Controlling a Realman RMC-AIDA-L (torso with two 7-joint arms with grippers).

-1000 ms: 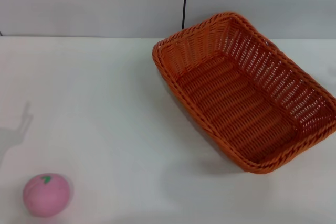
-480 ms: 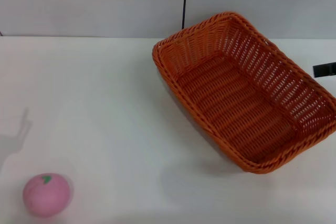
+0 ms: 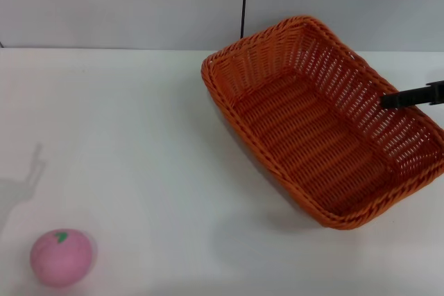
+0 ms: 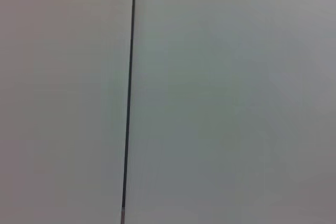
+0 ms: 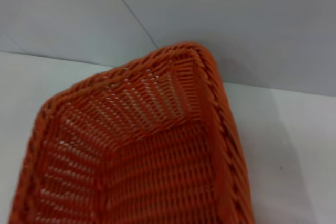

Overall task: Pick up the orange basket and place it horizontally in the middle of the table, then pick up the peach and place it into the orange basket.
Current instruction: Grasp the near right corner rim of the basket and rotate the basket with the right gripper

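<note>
The orange basket [image 3: 326, 123] sits at the table's far right, skewed diagonally, its slanted open-weave walls and braided rim framing an empty ribbed floor; the right wrist view looks down into one rounded corner [image 5: 197, 56]. A thin dark piece of the right gripper [image 3: 409, 96] pokes in from the right edge over the basket's far long rim; most of it is cut off, so whether it is open or closed cannot be told. The peach [image 3: 61, 257], smooth, round and pink with a green leaf mark, lies well apart at the near left of the matte white table [image 3: 139, 143]. The left wrist view shows only a pale wall [image 4: 231, 98] with a dark seam.
</note>
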